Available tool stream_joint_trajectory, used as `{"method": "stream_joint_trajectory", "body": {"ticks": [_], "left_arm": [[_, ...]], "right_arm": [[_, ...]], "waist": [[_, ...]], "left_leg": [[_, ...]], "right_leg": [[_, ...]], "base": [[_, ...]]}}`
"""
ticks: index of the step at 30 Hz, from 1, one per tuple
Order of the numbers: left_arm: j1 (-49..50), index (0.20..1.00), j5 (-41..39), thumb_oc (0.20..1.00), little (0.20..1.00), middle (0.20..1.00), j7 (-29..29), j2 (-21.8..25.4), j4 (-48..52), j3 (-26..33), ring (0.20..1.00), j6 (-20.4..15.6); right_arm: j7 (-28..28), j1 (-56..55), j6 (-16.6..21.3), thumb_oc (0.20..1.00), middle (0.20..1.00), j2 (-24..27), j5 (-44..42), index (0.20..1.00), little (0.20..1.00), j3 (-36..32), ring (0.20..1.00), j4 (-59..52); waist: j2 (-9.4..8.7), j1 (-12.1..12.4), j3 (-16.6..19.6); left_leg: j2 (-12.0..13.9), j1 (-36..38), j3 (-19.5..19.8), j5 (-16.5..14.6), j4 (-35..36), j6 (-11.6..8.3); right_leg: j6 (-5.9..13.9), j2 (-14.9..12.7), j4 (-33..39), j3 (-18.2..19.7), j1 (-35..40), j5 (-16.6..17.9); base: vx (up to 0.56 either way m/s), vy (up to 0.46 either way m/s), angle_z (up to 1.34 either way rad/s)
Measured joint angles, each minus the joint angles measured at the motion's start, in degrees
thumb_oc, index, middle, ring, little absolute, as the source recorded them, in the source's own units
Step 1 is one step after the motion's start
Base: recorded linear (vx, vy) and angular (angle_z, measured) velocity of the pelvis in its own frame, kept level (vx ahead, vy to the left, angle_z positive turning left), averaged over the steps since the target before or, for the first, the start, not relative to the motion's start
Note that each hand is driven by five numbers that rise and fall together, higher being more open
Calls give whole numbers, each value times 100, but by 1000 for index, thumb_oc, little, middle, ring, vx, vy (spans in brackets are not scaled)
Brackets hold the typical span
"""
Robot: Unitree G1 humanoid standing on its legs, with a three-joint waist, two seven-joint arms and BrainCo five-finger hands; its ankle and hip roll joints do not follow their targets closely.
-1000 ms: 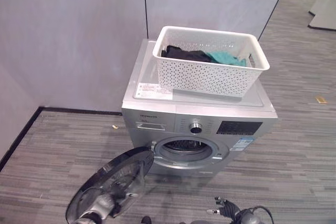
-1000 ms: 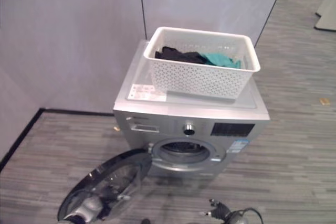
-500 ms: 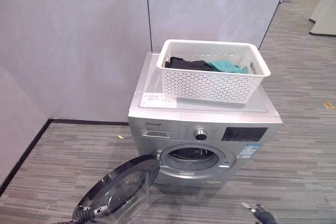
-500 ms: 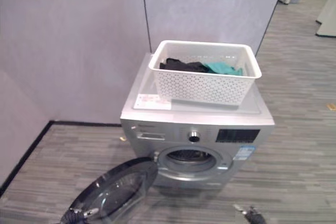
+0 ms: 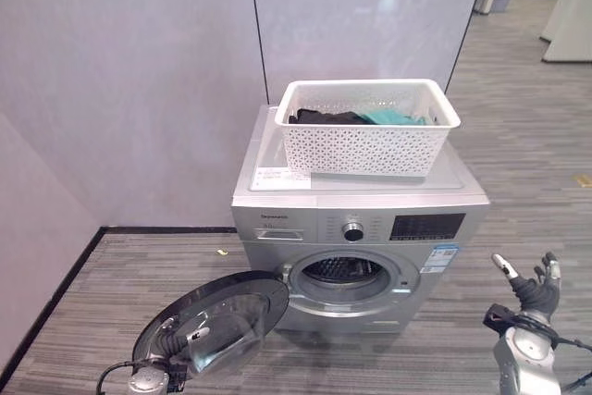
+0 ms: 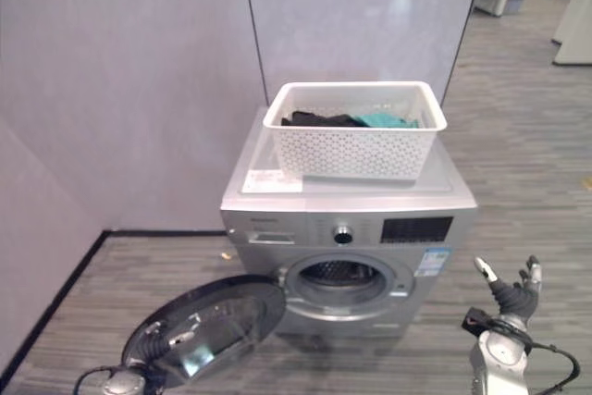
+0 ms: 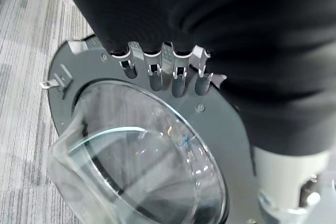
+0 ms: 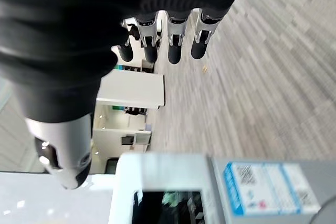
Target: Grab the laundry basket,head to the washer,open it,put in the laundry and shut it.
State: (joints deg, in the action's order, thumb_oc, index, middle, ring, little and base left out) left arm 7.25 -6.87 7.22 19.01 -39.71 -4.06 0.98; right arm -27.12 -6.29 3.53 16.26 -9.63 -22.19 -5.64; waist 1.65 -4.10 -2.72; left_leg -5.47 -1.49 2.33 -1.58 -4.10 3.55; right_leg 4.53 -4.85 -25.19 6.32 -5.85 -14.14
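The white lattice laundry basket stands on top of the silver washer, holding black laundry and a teal piece. The washer's round glass door hangs wide open to the left, and the drum opening is exposed. My left hand is low by the door's outer edge; in the left wrist view its fingers are straight over the door's inner rim, holding nothing. My right hand is raised to the right of the washer front, its fingers spread and empty.
Grey panel walls stand behind the washer and along the left. Striped grey carpet spreads in front and to the right. A small yellow scrap lies by the washer's left foot, another scrap lies at the far right.
The camera has lifted, so the whole scene sits lower and farther. My right hand has risen into view at the lower right. Basket and door have kept their places.
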Motion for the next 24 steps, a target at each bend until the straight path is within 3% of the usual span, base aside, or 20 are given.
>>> {"method": "stream_joint_trajectory", "body": {"ticks": [1,2,3,4,5,6,7,8,9,10,11,12,14,15,16,17,19,21,24], "left_arm": [[5,1000,2,1000,1000,1000,13,-102,-11,-143,1000,-4],[-40,1000,6,1000,1000,1000,20,-152,-28,-168,1000,-5],[-68,1000,12,1000,1000,1000,21,-231,-32,-190,1000,-34],[-12,1000,17,1000,1000,1000,30,-230,-13,-210,1000,-90],[-24,1000,23,1000,1000,1000,48,-216,-15,-212,1000,-117],[-144,1000,30,1000,1000,1000,60,-131,-158,-195,1000,-118],[-233,1000,53,1000,1000,1000,62,-89,-229,-205,1000,-107],[-278,1000,66,1000,1000,1000,53,-43,-237,-280,1000,-91],[-337,1000,72,1000,1000,1000,50,-40,-241,-296,1000,-85],[-410,1000,80,1000,1000,1000,45,-25,-270,-299,1000,-85],[-426,1000,82,1000,1000,1000,43,-7,-303,-316,1000,-89],[-473,1000,98,1000,1000,1000,40,23,-416,-373,1000,-82],[-450,1000,113,1000,1000,1000,13,98,-426,-503,1000,-66],[-446,1000,111,1000,1000,1000,-4,88,-438,-524,1000,-36],[-431,1000,107,1000,1000,1000,-51,28,-415,-626,1000,13],[-424,1000,99,1000,1000,1000,-106,17,-402,-661,1000,17],[-283,1000,57,1000,1000,1000,-163,61,-381,-624,1000,41],[-216,1000,30,1000,1000,1000,-249,89,-367,-624,1000,42],[-242,1000,-2,1000,1000,1000,-385,140,-376,-697,1000,48]], "right_arm": [[-138,415,330,1000,1000,93,299,1000,1000,29,1000,-514],[-202,663,329,1000,1000,158,409,1000,1000,33,1000,-708],[-289,984,364,1000,1000,344,582,1000,1000,46,1000,-992],[-302,1164,422,1000,1000,556,645,1000,1000,151,1000,-1197],[-291,1381,487,1000,1000,782,722,1000,1000,253,1000,-1285],[-281,1679,552,1000,1000,954,768,1000,1000,441,1000,-1273],[-233,1715,501,1000,1000,1028,710,1000,1000,468,1000,-1373],[-198,1835,507,1000,1000,1270,697,1000,1000,628,1000,-1512],[-130,1863,522,1000,1000,1475,697,1000,1000,637,1000,-1535],[-6,1835,524,1000,1000,1783,648,1000,1000,515,1000,-1540],[12,1860,522,1000,1000,1856,589,1000,1000,453,1000,-1531],[40,1984,502,1000,1000,2065,581,1000,1000,358,1000,-1404],[170,2162,503,1000,1000,2448,590,1000,1000,330,1000,-1280],[248,2320,482,1000,1000,2536,591,1000,1000,368,1000,-1152],[349,2442,328,1000,1000,3026,574,1000,1000,389,1000,-931],[412,2521,239,1000,1000,3360,574,1000,1000,438,1000,-729],[728,2802,-1,1000,1000,4028,565,1000,1000,832,1000,-149],[1035,2928,-149,1000,1000,4758,568,1000,1000,1172,1000,376],[1370,3411,-295,1000,1000,4913,438,1000,1000,1674,1000,1042]], "waist": [[27,-41,6],[17,-91,-2],[-17,-97,8],[-2,-76,72],[145,-31,100],[-46,45,24],[-16,59,-56],[-3,1,-114],[-28,-50,-163],[-162,-72,-157],[-297,-76,-92],[-446,-70,-55],[-658,63,47],[-662,67,21],[-490,64,48],[-356,35,83],[-419,92,59],[-454,60,137],[-561,-29,261]], "left_leg": [[-24,-46,63,-18,-148,10],[-104,-192,25,-126,-733,24],[-184,-267,-1,-531,-1786,117],[-124,-125,70,-799,-2007,168],[-36,13,384,-1121,-1690,204],[-112,151,774,-1212,-1492,152],[-86,151,860,-1145,-1446,116],[9,136,1175,-1019,-1316,119],[22,151,1323,-959,-1240,93],[-44,161,1677,-866,-1088,-11],[-77,153,1874,-871,-1075,-27],[-114,224,2222,-861,-1010,-67],[-7,254,2308,-840,-801,-128],[54,204,2218,-888,-977,-169],[278,259,2047,-999,-1051,-217],[466,363,2028,-1058,-788,-447],[704,678,1907,-853,-289,-616],[862,742,1933,-809,-51,-650],[1064,774,1903,-730,223,-751]], "right_leg": [[-78,-62,294,-62,29,2],[-56,-157,422,-236,122,63],[32,-256,506,-503,367,115],[52,-194,370,-504,438,38],[22,-37,89,-442,283,-72],[9,91,-413,-33,47,-179],[11,225,-776,250,-131,-236],[113,524,-325,775,-213,-190],[187,529,52,973,-224,-93],[272,364,795,1136,-77,205],[277,252,1084,1166,21,344],[461,111,1370,986,210,703],[268,120,1486,694,210,926],[231,109,1478,562,197,963],[166,224,1517,326,176,976],[140,295,1504,202,193,989],[90,401,1557,180,302,1055],[27,484,1769,97,394,1101],[-68,615,2012,82,423,1240]], "base": [[150,-63,33],[156,-55,57],[151,-52,69],[91,-23,59],[153,-53,30],[173,-73,20],[197,-80,52],[149,-84,73],[222,-151,127],[199,-149,127],[188,-140,171],[51,-44,139],[158,-149,112],[206,-202,82],[120,-135,64],[117,-141,42],[93,-128,-4],[59,-99,0],[36,-74,-3]]}}
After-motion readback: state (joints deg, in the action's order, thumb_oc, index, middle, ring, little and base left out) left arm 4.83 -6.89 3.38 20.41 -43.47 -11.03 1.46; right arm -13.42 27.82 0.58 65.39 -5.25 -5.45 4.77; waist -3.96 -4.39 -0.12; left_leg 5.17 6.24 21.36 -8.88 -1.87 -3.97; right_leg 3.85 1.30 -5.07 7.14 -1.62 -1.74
